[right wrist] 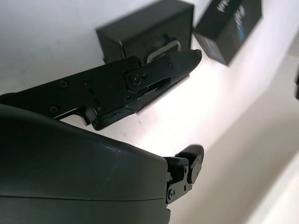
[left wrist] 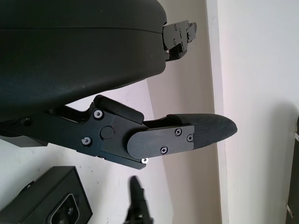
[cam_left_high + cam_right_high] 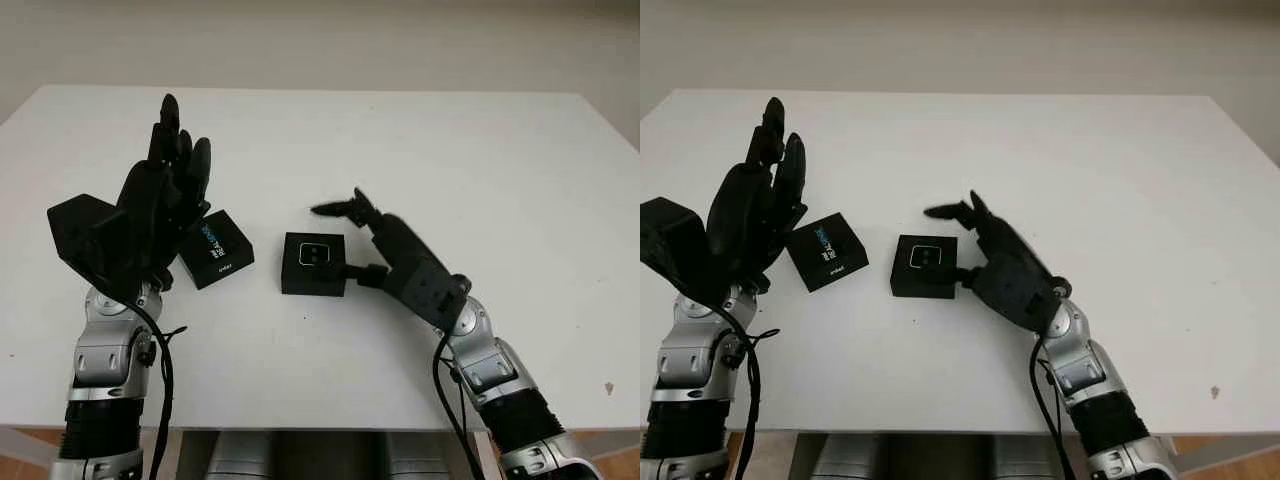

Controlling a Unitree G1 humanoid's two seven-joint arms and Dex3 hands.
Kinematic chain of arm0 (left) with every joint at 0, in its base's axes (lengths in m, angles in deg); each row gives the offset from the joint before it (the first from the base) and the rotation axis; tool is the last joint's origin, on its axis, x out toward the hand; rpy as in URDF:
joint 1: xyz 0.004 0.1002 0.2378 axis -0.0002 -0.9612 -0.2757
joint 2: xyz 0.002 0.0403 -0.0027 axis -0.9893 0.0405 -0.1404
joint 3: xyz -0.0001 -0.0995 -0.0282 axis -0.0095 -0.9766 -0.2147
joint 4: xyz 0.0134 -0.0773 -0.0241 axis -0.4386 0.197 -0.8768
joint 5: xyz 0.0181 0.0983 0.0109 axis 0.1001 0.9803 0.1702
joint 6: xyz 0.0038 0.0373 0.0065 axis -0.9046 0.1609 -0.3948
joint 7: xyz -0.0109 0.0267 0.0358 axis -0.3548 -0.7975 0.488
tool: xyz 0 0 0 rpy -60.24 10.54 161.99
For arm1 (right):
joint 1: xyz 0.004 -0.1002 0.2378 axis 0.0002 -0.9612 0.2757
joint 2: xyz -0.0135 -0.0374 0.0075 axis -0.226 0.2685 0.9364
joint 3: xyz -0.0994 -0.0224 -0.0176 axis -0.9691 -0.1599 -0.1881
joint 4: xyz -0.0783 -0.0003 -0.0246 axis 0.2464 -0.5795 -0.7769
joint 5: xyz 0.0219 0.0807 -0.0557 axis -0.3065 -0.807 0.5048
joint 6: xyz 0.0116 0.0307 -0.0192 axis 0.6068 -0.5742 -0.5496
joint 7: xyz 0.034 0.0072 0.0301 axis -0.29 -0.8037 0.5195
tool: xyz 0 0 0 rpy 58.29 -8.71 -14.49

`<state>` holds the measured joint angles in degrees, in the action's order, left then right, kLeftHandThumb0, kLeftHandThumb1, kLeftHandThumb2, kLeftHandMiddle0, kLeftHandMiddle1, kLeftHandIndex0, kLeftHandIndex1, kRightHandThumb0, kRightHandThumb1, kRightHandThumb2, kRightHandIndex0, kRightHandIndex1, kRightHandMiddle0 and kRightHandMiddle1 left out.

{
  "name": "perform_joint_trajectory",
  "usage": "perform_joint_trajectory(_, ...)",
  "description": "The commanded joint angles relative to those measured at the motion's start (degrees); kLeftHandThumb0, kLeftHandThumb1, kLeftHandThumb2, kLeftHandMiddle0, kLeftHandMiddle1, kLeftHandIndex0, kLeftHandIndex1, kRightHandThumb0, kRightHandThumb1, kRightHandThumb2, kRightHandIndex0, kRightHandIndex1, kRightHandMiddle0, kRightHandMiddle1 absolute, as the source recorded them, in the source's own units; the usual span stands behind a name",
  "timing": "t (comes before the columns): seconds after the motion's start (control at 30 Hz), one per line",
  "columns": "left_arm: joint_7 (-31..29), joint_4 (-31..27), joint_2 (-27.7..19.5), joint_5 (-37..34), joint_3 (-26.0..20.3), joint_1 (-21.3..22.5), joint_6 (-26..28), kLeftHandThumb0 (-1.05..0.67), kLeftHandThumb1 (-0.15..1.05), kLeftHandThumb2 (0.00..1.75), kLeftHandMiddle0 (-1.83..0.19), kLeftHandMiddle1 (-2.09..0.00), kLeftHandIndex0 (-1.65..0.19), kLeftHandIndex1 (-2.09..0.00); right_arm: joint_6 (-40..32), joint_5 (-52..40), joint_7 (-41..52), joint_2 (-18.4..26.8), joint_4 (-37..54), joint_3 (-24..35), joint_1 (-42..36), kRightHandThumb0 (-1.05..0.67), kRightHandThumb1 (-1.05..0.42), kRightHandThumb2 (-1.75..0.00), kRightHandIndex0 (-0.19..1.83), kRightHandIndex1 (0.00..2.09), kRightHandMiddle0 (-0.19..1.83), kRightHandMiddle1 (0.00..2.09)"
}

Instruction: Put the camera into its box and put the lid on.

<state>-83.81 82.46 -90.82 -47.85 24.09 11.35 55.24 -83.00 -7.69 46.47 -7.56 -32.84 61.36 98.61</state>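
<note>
A black open box (image 3: 312, 276) sits mid-table with the small silver-faced camera (image 3: 315, 254) lying inside it. The black lid (image 3: 216, 249), printed with blue and white lettering, lies flat just left of the box. My right hand (image 3: 345, 240) is open at the box's right side, its thumb (image 3: 366, 272) reaching over the box and its other fingers (image 3: 338, 209) hovering past the far right corner. My left hand (image 3: 180, 150) is raised open above the table, left of the lid. The right wrist view has the box (image 1: 145, 30) and lid (image 1: 229, 25) beyond my finger.
The white table (image 3: 450, 150) stretches wide to the right and far side. Its front edge (image 3: 300, 425) runs just behind my forearms. A pale wall stands beyond the far edge.
</note>
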Motion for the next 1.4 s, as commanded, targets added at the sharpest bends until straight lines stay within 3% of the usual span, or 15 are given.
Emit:
perform_joint_trajectory(0.0,0.2,-0.9,-0.1,-0.1,0.0,0.5,0.1,-0.73,1.05,0.53,0.19,0.00,0.19,0.00,-0.1,-1.0,0.0,0.5,3.0,1.3,0.5,-0.61,-0.94,-0.05,-0.09,0.07,0.20,0.16)
perform_joint_trajectory(0.27,-0.2,-0.3,-0.4,-0.1,0.1,0.8,-0.1,-0.73,1.05,0.54,0.19,0.00,0.19,0.00,-4.4,-3.8,1.1,2.8,11.4,6.6,2.4,-0.65,-0.91,-0.05,-0.10,0.05,0.14,0.12)
perform_joint_trajectory(0.5,1.0,0.3,-0.1,0.6,-0.4,1.1,-1.5,-0.70,1.05,0.49,0.19,-0.01,0.19,-0.01,-8.7,-7.2,1.6,2.2,15.2,9.1,2.8,-0.65,-0.91,-0.06,-0.12,0.04,0.09,0.09)
perform_joint_trajectory(0.67,11.3,3.2,-4.0,17.7,2.9,0.7,-8.5,-0.64,1.05,0.24,-0.14,-0.12,-0.09,-0.15,-9.3,-16.4,3.8,0.2,13.0,12.5,3.1,-0.63,-0.95,-0.06,-0.18,0.02,0.05,0.07)
perform_joint_trajectory(0.73,12.2,4.8,-7.4,23.7,4.5,0.4,-9.9,-0.62,1.05,0.15,-0.19,-0.09,-0.13,-0.15,-9.6,-19.3,4.6,-0.2,12.0,13.7,3.7,-0.61,-0.95,-0.06,-0.18,0.02,0.04,0.06)
perform_joint_trajectory(0.83,8.0,5.1,-13.4,30.0,7.2,0.1,-7.8,-0.69,1.04,0.10,-0.07,-0.03,-0.03,-0.08,-11.0,-22.5,4.7,-0.3,11.1,15.3,4.9,-0.66,-0.98,-0.07,-0.17,0.03,0.02,0.05)
perform_joint_trajectory(0.97,0.0,3.9,-18.7,32.6,9.4,-0.1,-4.8,-0.76,1.02,0.06,0.10,-0.02,0.13,-0.02,-12.6,-27.2,5.6,-0.4,10.3,17.9,6.7,-0.76,-1.02,-0.07,-0.18,0.02,-0.07,0.01)
perform_joint_trajectory(1.17,-4.1,7.2,-22.3,33.9,11.5,1.1,-7.3,-0.76,1.02,0.06,0.12,-0.04,0.12,-0.04,-10.3,-31.2,11.5,2.2,7.3,19.6,8.5,-0.79,-1.05,-0.10,-0.19,0.00,-0.19,0.00)
perform_joint_trajectory(1.37,-8.2,11.3,-24.3,34.5,13.9,3.9,-9.7,-0.79,1.01,0.05,0.11,-0.05,0.13,-0.05,-9.9,-31.0,10.2,2.4,8.2,20.4,8.2,-0.83,-1.05,-0.10,-0.19,0.00,-0.19,0.00)
